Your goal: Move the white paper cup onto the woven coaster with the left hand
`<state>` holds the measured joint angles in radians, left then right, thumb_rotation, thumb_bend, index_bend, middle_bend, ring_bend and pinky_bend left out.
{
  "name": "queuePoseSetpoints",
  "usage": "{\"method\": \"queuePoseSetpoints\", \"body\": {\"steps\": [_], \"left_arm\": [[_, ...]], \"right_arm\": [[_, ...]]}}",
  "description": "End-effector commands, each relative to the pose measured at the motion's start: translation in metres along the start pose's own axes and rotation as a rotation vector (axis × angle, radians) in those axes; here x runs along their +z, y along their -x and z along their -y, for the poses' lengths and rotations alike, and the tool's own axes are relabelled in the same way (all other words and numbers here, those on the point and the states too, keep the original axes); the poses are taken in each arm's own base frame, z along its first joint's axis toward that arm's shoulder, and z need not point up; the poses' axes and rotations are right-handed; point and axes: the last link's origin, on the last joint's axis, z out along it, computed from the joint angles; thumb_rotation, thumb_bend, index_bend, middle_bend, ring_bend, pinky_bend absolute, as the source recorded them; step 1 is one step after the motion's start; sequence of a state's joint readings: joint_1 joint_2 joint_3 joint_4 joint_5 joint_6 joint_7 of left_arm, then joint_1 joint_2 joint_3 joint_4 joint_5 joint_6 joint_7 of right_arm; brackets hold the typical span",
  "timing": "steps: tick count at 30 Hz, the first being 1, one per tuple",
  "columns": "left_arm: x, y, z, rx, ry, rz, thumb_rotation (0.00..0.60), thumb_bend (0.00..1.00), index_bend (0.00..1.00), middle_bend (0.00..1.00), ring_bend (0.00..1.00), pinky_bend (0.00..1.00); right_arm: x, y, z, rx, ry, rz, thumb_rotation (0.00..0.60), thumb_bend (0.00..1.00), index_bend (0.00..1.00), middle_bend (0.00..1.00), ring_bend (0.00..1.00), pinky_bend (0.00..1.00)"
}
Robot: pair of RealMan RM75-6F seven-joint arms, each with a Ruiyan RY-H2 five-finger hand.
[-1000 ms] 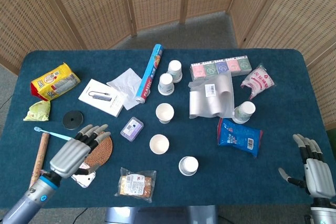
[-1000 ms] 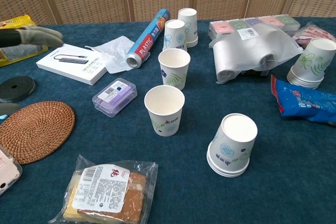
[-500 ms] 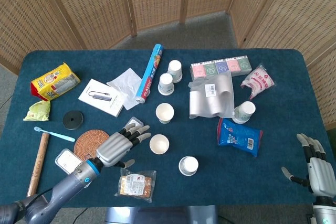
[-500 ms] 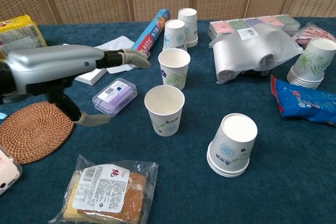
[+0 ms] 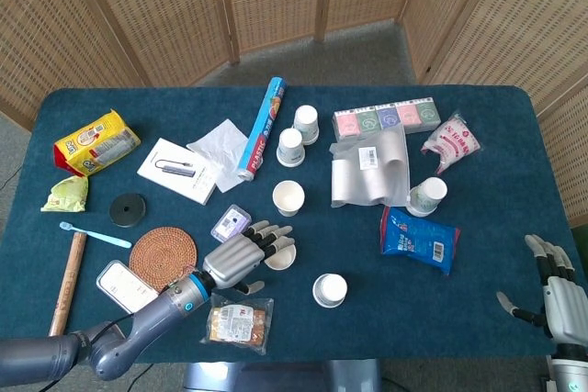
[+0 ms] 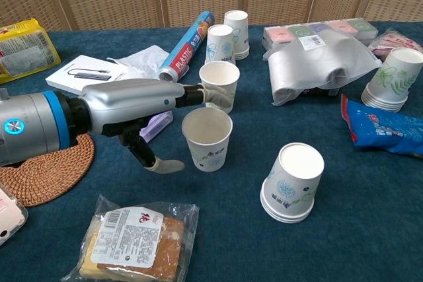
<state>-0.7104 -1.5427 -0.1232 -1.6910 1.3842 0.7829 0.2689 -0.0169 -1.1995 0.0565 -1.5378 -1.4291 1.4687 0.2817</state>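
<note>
The white paper cup stands upright and empty near the table's middle. My left hand has come up to its left side with the fingers stretched out. In the chest view the fingertips lie along the far side of the rim and the thumb hangs low to the left, apart from the cup wall. Nothing is held. The round woven coaster lies bare to the left, partly behind my forearm in the chest view. My right hand hovers open at the table's near right edge.
A second upright cup stands just behind the target. An inverted cup stack sits to the near right. A purple box, a snack packet and a white-pink device ring the hand and coaster.
My left hand has swept right from over the coaster, past the purple box, up to the cup's left side. The coaster is now uncovered. The right hand sank slightly.
</note>
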Motion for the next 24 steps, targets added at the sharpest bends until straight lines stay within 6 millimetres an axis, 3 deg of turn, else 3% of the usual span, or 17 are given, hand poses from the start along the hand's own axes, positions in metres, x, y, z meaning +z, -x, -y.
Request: {"method": "queuePoseSetpoints", "body": {"steps": [1, 8, 15, 24], "left_arm": [[0.005, 0.004, -0.001, 0.001, 0.005, 0.008, 0.600, 0.36, 0.10, 0.00, 0.00, 0.09], [0.015, 0.012, -0.002, 0.012, 0.005, -0.010, 0.600, 0.36, 0.14, 0.05, 0.01, 0.19], [0.024, 0.015, 0.000, 0.006, -0.002, -0.039, 0.600, 0.37, 0.21, 0.15, 0.16, 0.39], [0.028, 0.015, 0.003, 0.007, 0.009, -0.102, 0.600, 0.37, 0.28, 0.22, 0.27, 0.51]], "right_arm": [[0.000, 0.000, -0.002, 0.002, 0.005, 0.001, 0.600, 0.25, 0.00, 0.00, 0.00, 0.00], [-0.002, 0.001, -0.005, 0.012, 0.014, 0.000, 0.600, 0.25, 0.00, 0.00, 0.00, 0.00], [-0.002, 0.001, -0.005, 0.019, 0.014, -0.010, 0.600, 0.25, 0.00, 0.00, 0.00, 0.00], [-0.001, 0.003, -0.003, 0.017, 0.010, 0.000, 0.600, 0.25, 0.00, 0.00, 0.00, 0.00]]}}
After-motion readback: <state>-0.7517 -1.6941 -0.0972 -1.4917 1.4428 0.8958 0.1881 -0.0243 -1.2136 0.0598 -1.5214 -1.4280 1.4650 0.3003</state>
